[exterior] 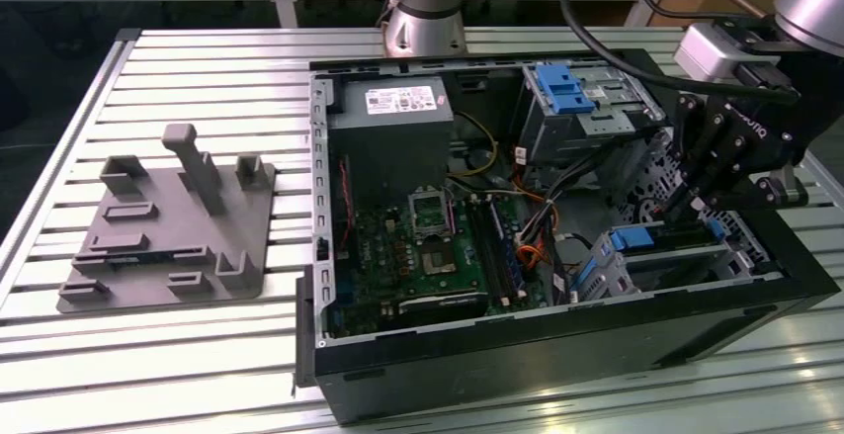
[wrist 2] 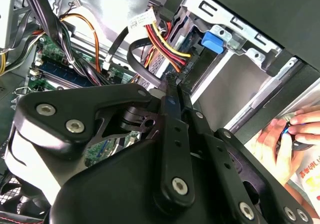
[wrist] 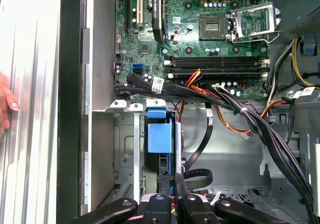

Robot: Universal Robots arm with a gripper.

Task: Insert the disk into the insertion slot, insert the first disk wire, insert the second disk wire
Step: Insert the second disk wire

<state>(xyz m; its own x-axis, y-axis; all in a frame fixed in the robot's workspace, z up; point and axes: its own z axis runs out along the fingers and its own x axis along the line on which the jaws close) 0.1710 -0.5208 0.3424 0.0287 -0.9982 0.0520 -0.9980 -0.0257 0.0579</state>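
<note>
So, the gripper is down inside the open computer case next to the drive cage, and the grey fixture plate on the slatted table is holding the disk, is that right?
Not quite: in the exterior view the grey fixture plate on the slatted table holds no disk. The rest stands: the gripper is down inside the open computer case, next to the drive cage.

Exterior high, oblique; wrist views close, apparently sharing drive cage [wrist: 150, 134].
</note>
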